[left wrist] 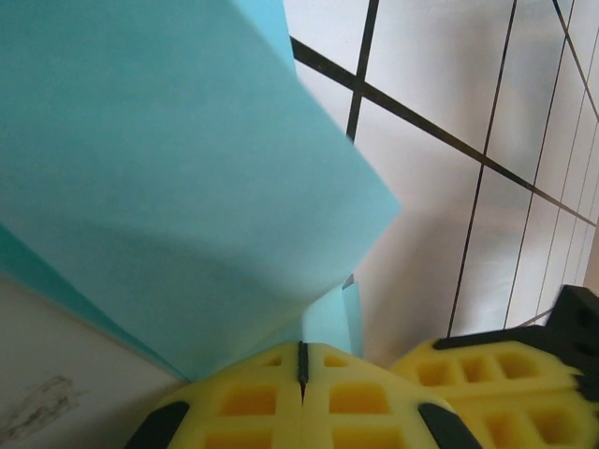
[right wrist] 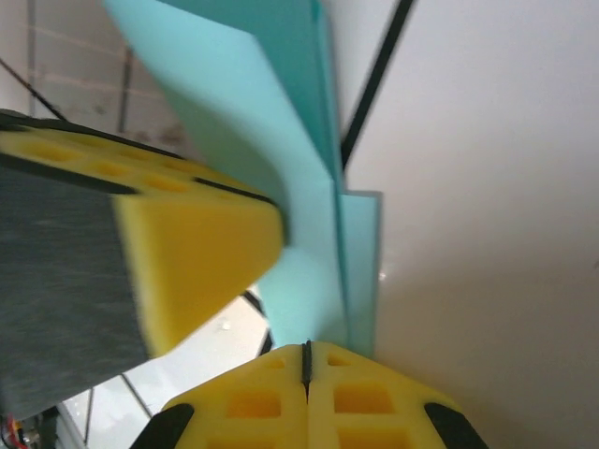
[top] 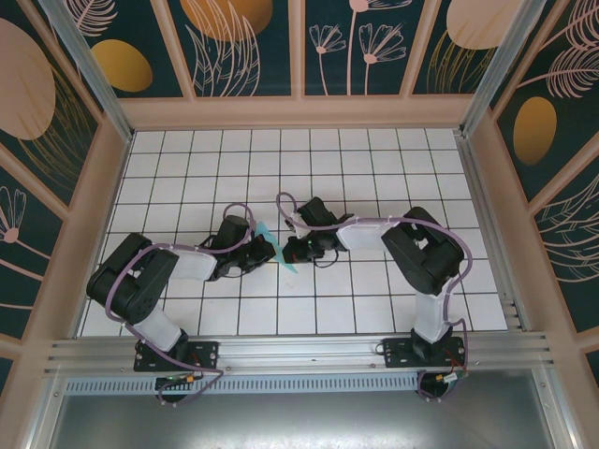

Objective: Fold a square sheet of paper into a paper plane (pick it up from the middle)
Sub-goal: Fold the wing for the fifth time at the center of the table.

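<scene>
Both arms meet in the middle of the top view, and the light-blue paper (top: 272,238) is caught between them, resting on the white tiled table (top: 374,168) with one pointed corner sticking up. It's already folded into a few layers, so it's not a flat square, but not a finished dart either as far as I can tell.

The left gripper (left wrist: 301,372) has its yellow pads pressed right together at the bottom of its wrist view, and the paper fans up and to the left out of that seam. Same story for the right gripper (right wrist: 306,369): it's pinched tight on the stacked edges at the bottom centre of its own view, with the left gripper's pad just beside it on the left of the frame.

My guess is they're working a crease. With two pinches this close together, I'd say the trick is having one side just anchor while the other does the moving, sliding along the fold rather than pulling away. Tugging in opposite directions on thin paper looks like a tear waiting to happen. I'd also check the layers are lined up before squeezing, since the edges in the right wrist view look slightly stepped.
</scene>
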`<state>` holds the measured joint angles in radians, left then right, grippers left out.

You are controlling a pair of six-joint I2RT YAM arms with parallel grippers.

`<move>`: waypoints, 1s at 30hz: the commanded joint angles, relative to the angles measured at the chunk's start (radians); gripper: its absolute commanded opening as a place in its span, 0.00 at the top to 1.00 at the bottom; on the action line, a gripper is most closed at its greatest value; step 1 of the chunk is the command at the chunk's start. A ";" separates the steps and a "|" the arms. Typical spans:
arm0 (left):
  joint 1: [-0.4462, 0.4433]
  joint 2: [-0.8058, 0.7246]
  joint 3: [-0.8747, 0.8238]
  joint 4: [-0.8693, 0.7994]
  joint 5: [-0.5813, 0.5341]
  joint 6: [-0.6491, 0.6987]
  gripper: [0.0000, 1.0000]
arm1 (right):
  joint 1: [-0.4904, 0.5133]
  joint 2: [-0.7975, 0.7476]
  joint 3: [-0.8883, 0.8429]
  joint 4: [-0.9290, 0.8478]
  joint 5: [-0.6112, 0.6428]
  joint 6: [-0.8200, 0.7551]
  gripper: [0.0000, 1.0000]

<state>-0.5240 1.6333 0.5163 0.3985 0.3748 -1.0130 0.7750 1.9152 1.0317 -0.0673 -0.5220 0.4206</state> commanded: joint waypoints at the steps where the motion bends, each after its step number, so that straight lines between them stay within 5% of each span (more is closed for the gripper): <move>1: 0.006 -0.032 0.029 -0.071 -0.048 0.071 0.93 | 0.004 0.026 0.009 -0.035 0.031 -0.015 1.00; 10: 0.026 -0.116 0.136 -0.222 -0.127 0.284 0.76 | 0.001 0.055 -0.009 -0.078 0.086 -0.025 1.00; 30: 0.123 -0.116 0.079 -0.096 -0.030 0.374 0.73 | -0.002 0.073 -0.004 -0.088 0.079 -0.021 1.00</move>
<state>-0.4061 1.5433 0.6205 0.2409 0.2996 -0.6777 0.7738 1.9232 1.0393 -0.0761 -0.5163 0.4168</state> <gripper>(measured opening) 0.265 0.046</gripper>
